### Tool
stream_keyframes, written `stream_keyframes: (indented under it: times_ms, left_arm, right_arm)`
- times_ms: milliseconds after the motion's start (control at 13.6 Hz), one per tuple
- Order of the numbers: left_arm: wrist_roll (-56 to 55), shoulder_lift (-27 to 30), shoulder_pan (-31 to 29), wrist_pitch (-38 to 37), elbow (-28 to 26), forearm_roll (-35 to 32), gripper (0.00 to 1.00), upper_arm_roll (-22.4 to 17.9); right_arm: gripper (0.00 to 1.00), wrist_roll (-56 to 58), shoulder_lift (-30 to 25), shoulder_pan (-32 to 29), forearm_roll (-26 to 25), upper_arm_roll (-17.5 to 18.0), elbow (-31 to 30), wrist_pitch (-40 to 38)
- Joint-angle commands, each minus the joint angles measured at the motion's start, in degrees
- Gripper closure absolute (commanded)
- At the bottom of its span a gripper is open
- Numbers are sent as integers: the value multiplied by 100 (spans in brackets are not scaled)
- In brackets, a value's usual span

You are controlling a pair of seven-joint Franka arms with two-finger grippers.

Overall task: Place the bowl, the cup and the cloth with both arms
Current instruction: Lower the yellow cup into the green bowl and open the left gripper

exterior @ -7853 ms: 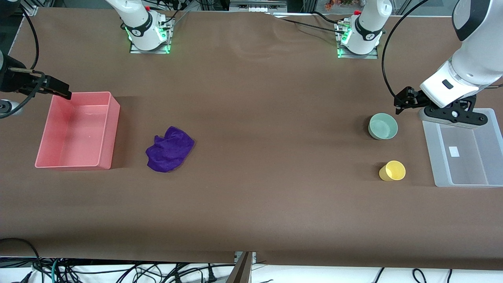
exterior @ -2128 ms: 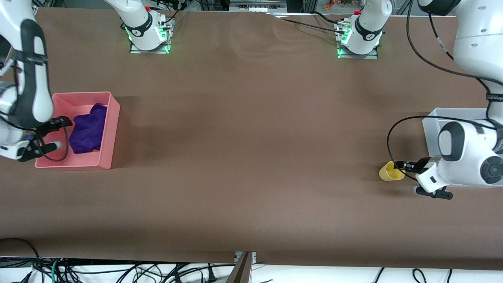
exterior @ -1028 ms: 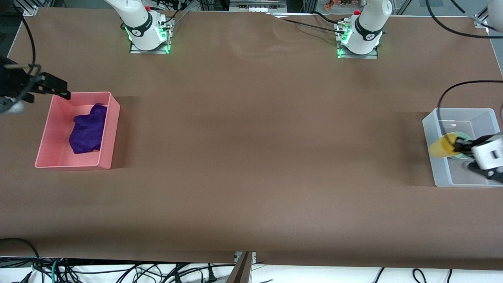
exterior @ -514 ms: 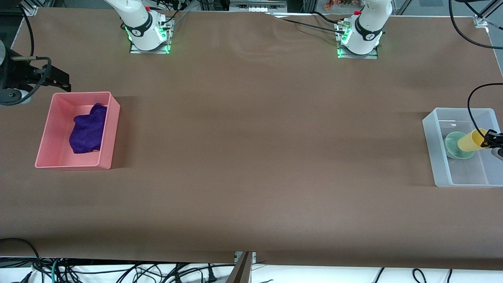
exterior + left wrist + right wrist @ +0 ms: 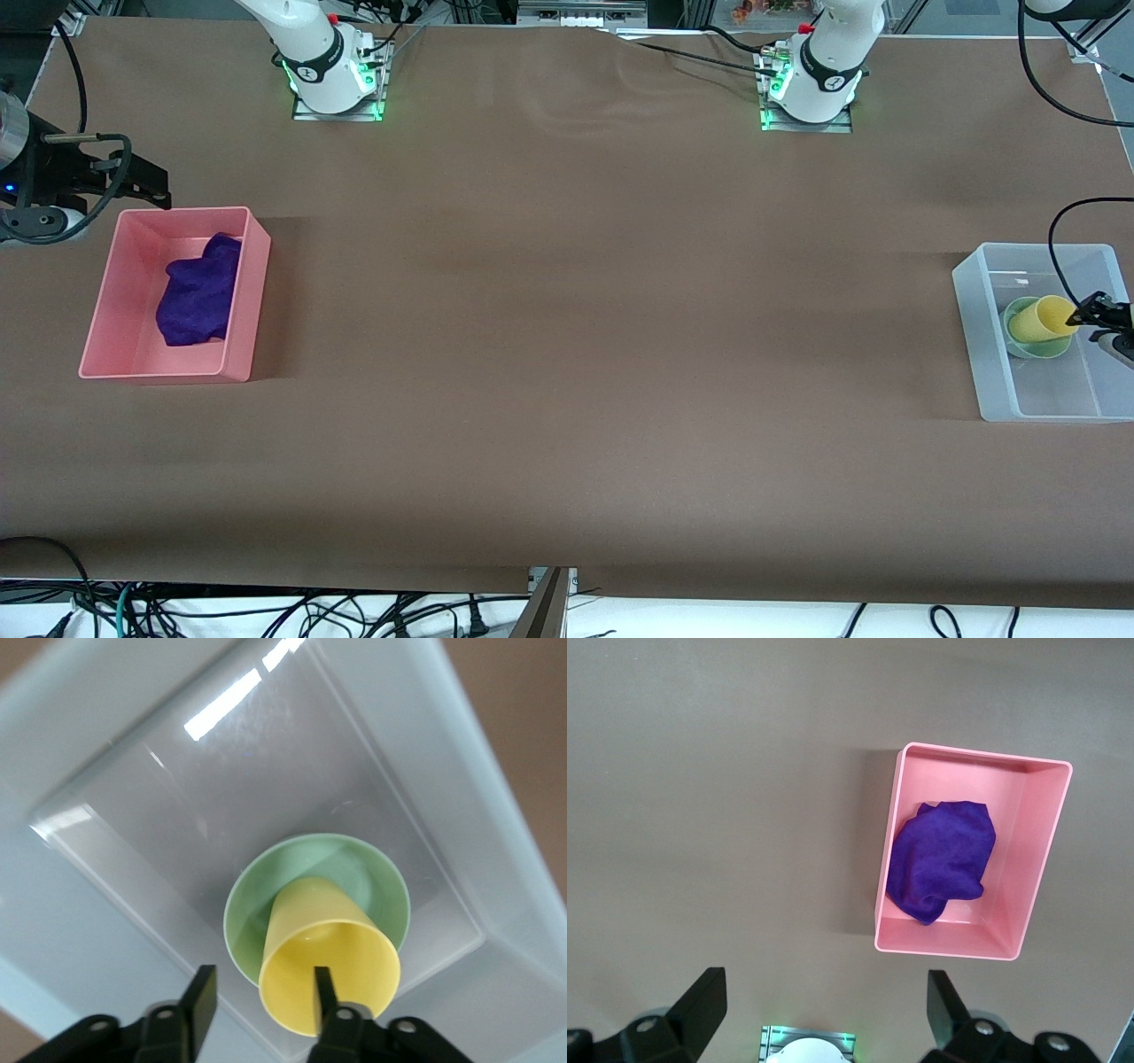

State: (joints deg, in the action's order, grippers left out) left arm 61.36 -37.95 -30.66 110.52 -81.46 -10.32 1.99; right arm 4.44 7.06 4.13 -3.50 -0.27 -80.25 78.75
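Observation:
The yellow cup (image 5: 1038, 320) leans tilted inside the mint-green bowl (image 5: 1021, 344), which sits in the clear bin (image 5: 982, 354) at the left arm's end of the table. My left gripper (image 5: 1095, 312) hangs just over the bin with its fingers apart. In the left wrist view one finger (image 5: 324, 990) is in front of the cup's (image 5: 328, 961) mouth, above the bowl (image 5: 376, 877). The purple cloth (image 5: 197, 291) lies in the pink bin (image 5: 254, 283). My right gripper (image 5: 142, 182) is open and empty, up beside the pink bin; its wrist view shows the cloth (image 5: 939, 859) from high above.
The two arm bases (image 5: 332, 75) (image 5: 811, 80) stand along the table edge farthest from the front camera. The brown table (image 5: 567, 337) stretches between the pink bin (image 5: 1041, 859) and the clear bin (image 5: 133, 753). Cables hang below the table's near edge.
The left gripper has lowered the yellow cup from above the bowl into it, and its fingers now stand apart. The right gripper has shifted slightly near the pink bin.

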Motion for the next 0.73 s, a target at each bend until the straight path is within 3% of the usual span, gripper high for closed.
stream_keyframes:
  times_ms: [0,220,661]
  left_arm:
    - [-237,831,244,-714,-28,4,0,344]
    - [-1157,1360,420,-1294,-19,4,0,1029]
    - [-4866,1554,447,-2288,-63,3,0,2735]
  right_arm:
    - [0,-40,32,-9,8,18,106,0]
    - [0,4,41,-9,-1,18,106,26]
    - [0,13,41,-9,-1,18,106,53]
